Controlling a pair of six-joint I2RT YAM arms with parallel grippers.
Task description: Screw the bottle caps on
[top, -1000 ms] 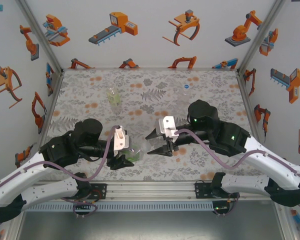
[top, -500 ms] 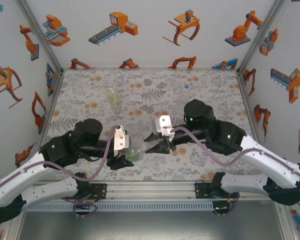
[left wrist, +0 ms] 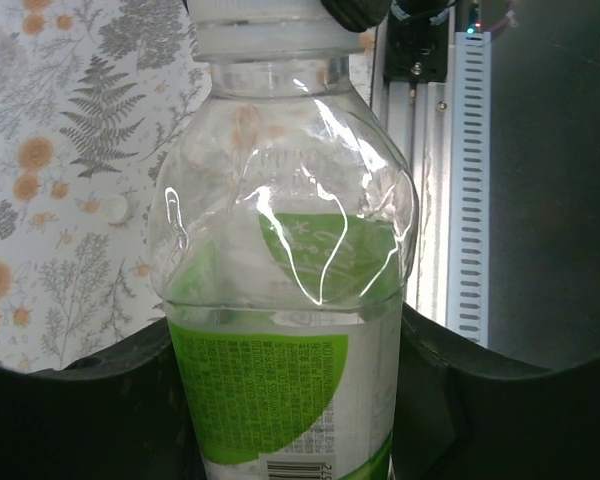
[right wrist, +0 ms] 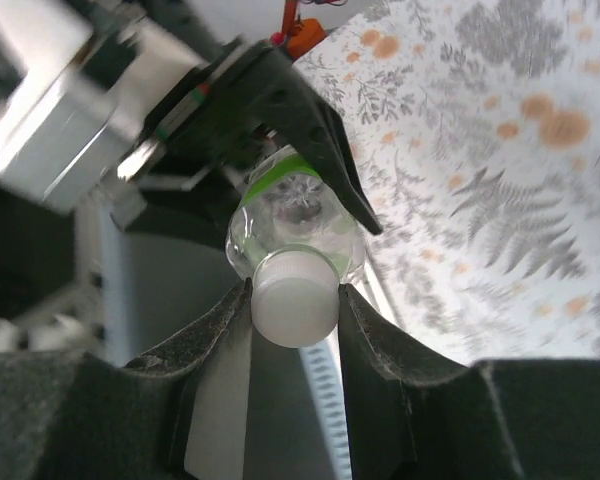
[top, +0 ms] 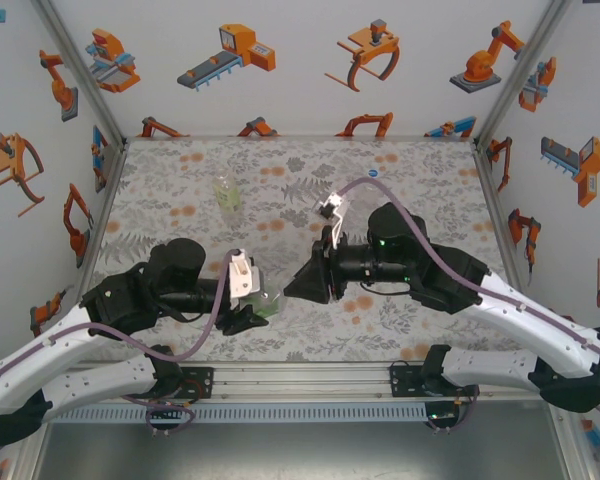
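Looking first at the top view, the left end effector (top: 252, 316) is clenched around the green bottle (top: 267, 305) at the near middle of the worktop (top: 180, 180), with the bottle tilted so its neck faces the right arm. The right end effector (top: 298, 287) meets that neck from the right. The yellowish bottle (top: 226, 192) stands well apart at the far left. The colourless bottle (top: 376, 178) stands at the far right, beside the right arm's cable (top: 352, 188).

The likely trouble is cross-threading. If the cap's axis sits off the tilted neck's axis, turning would jam it or make it skip. A second risk is the thin bottle wall twisting or slipping in the left grip under the turning load.

In the left wrist view, the bottle's labelled body (left wrist: 280, 380) is wedged between the two dark fingers (left wrist: 80, 420) of the left end effector (left wrist: 285, 430). The fingers press its sides low down, leaving the shoulder free. The white cap (left wrist: 260, 30) sits on the neck at the top edge. A pale cap (left wrist: 115, 207) lies loose on the worktop to the left.

In the right wrist view, the right end effector (right wrist: 295, 325) is nearly closed, and both fingers (right wrist: 215, 340) pinch the white cap's (right wrist: 295, 295) rim. The bottle (right wrist: 295, 215) lies directly behind the cap. How far the cap is threaded on cannot be told.
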